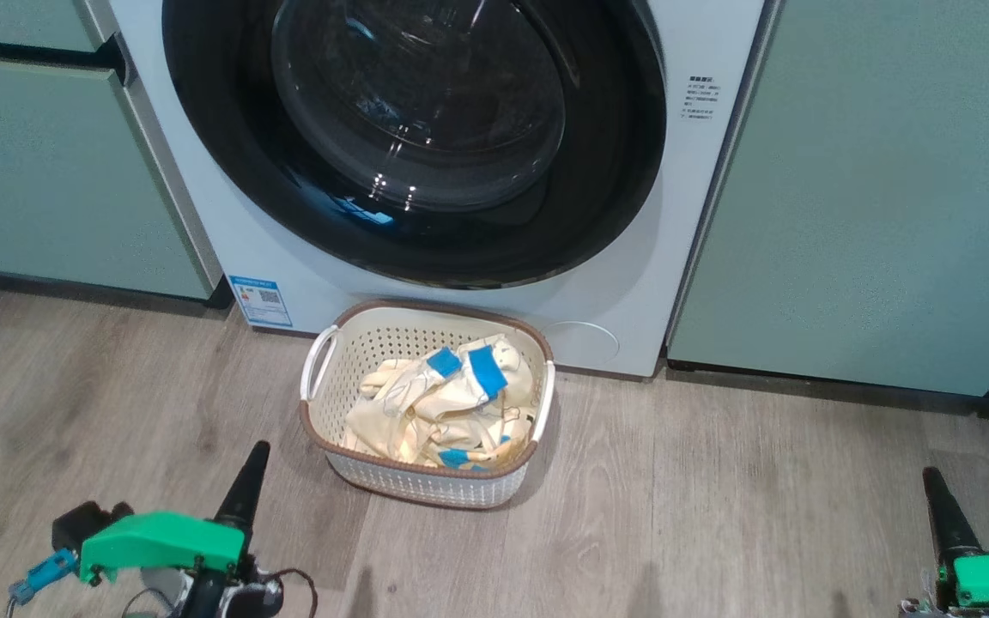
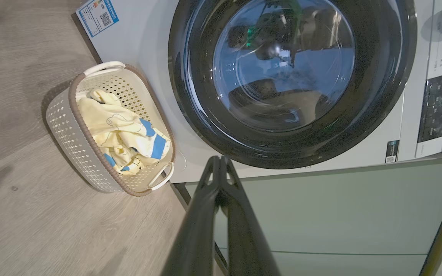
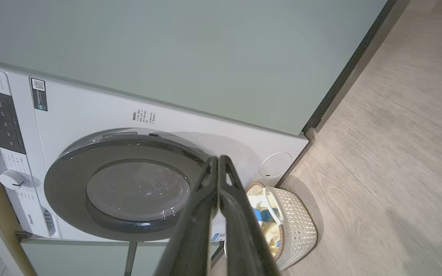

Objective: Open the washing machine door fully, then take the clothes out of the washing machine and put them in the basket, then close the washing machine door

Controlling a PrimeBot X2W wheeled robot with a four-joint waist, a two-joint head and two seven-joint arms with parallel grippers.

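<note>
The white washing machine [image 1: 700, 206] fills the top of the head view, and its round black-rimmed door [image 1: 413, 137] lies flat against its front. On the floor just below stands the cream basket [image 1: 426, 481] with the cream clothes with blue patches [image 1: 439, 403] piled inside. My left gripper [image 1: 256, 455] hangs shut and holds nothing at the lower left, short of the basket. At the lower right my right gripper [image 1: 932, 476] is shut and holds nothing too. The left wrist view shows the door [image 2: 294, 80], the basket [image 2: 90, 153] and the clothes [image 2: 125, 138]. In the right wrist view the door [image 3: 129, 188] and the basket [image 3: 297, 226] appear.
Pale green cabinet panels [image 1: 872, 189] flank the machine on both sides [image 1: 39, 172]. Wood-look floor [image 1: 718, 515] spreads in front, with open room left and right of the basket. A blue label [image 1: 260, 300] sits low on the machine's front.
</note>
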